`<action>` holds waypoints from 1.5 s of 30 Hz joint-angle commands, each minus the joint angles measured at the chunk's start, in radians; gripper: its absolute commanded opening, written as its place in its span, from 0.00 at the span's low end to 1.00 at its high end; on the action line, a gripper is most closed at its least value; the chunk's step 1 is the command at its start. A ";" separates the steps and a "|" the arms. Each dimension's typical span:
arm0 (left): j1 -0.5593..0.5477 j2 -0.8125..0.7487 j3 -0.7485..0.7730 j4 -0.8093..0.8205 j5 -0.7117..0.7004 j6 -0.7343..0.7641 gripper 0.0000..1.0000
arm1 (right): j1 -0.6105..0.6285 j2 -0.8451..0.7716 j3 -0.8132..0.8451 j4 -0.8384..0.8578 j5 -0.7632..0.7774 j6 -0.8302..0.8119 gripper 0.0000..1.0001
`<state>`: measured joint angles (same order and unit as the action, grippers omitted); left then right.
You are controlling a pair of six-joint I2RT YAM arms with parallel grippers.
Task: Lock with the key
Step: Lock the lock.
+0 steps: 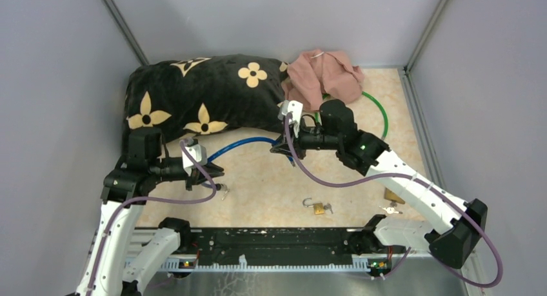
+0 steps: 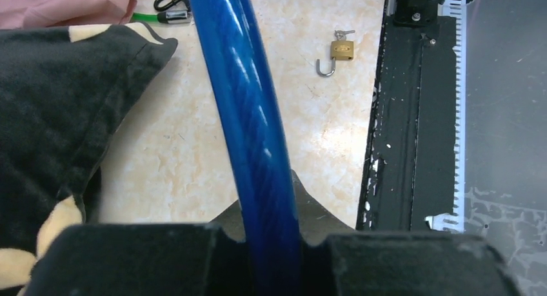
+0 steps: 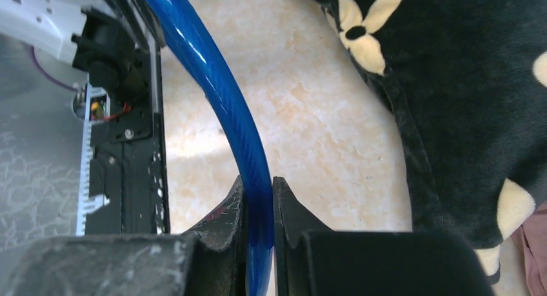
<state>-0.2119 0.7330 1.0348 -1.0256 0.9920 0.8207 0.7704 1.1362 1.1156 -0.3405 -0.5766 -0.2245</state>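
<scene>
- While your left gripper [image 1: 216,175] clamps the glossy blue coated cable [image 1: 245,142], your right gripper [image 1: 282,145] grips it too.
- Near that cable lies your small brass padlock [image 1: 318,208], shackle open.

Pale grey panel walls [image 1: 51,83] are enclosing a beige marbled tabletop [image 1: 271,186], metal corner posts [image 1: 122,25] are rising at the back, and soft even light (shadows looking faint) is falling across it.
</scene>
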 commanded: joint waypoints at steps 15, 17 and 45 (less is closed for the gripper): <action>-0.004 -0.348 -0.417 0.627 -0.129 -0.466 0.63 | -0.046 -0.203 0.053 0.244 0.139 0.349 0.00; -0.004 -0.349 -0.434 0.653 -0.116 -0.495 0.61 | -0.046 -0.206 0.083 0.232 0.140 0.346 0.00; -0.004 -0.226 -0.554 0.905 -0.394 -0.734 0.49 | -0.046 -0.104 0.349 0.185 -0.037 0.381 0.00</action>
<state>-0.2127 0.5022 0.4774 -0.1547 0.6556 0.0902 0.7300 1.0393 1.3727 -0.2417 -0.5694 0.1360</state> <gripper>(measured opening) 0.493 0.093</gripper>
